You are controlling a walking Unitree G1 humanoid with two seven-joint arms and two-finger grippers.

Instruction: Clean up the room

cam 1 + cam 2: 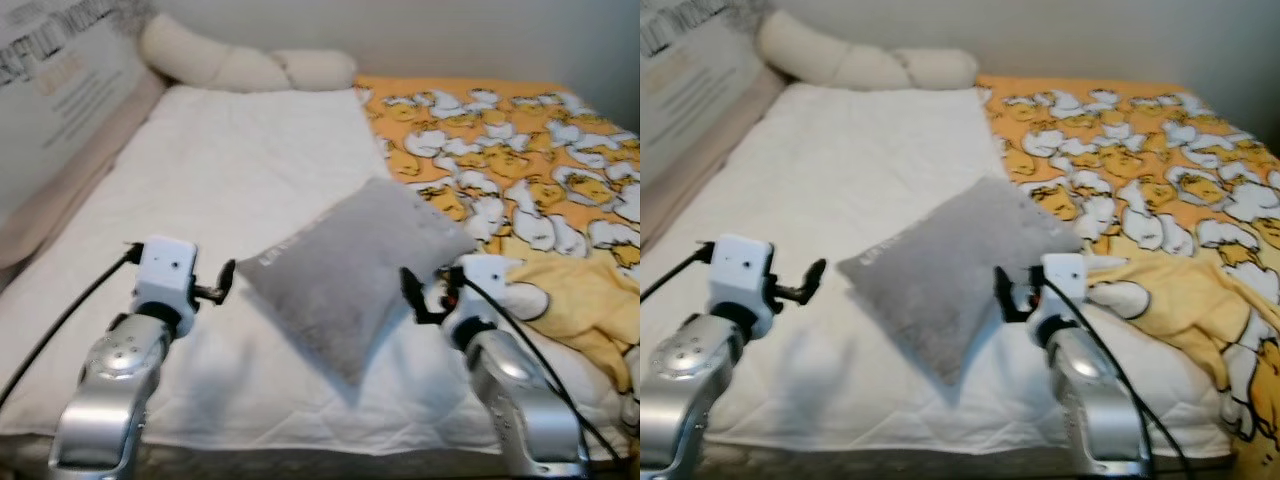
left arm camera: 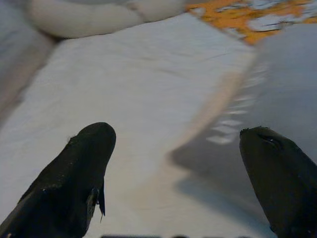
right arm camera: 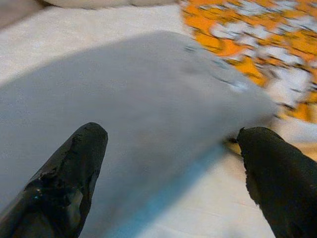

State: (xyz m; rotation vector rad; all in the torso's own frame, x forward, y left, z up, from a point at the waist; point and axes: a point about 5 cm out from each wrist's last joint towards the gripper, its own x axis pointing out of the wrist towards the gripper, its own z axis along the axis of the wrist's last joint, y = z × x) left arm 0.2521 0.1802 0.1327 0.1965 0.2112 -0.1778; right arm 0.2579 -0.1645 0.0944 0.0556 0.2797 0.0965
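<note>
**Flanking the grey pillow on the bed**

Standing at the foot of the bed, I see a grey pillow (image 1: 355,272) lying skewed on the white quilted mattress cover (image 1: 230,170), one corner pointing back toward the robot and its far edge reaching the orange duck-print blanket (image 1: 505,140) that covers the right side of the bed. A line of small pale lettering runs along the pillow's left edge.

The left gripper (image 1: 222,285) hovers well above the white cover, just beside the pillow's left edge; from its wrist camera the two black fingers (image 2: 74,183) stand wide apart with nothing between them, the pillow's edge lying ahead near one fingertip. The right gripper (image 1: 412,292) is at the pillow's right corner, and its fingers (image 3: 67,183) are likewise spread wide, the grey fabric lying across the gap between them. Neither gripper touches the pillow.

Just right of the right gripper a crumpled yellow cloth (image 1: 585,300) lies on the duck blanket. At the head of the bed a long cream bolster (image 1: 235,60) curves along the wall, and a pale board with printed text (image 1: 60,90) leans along the left side.
</note>
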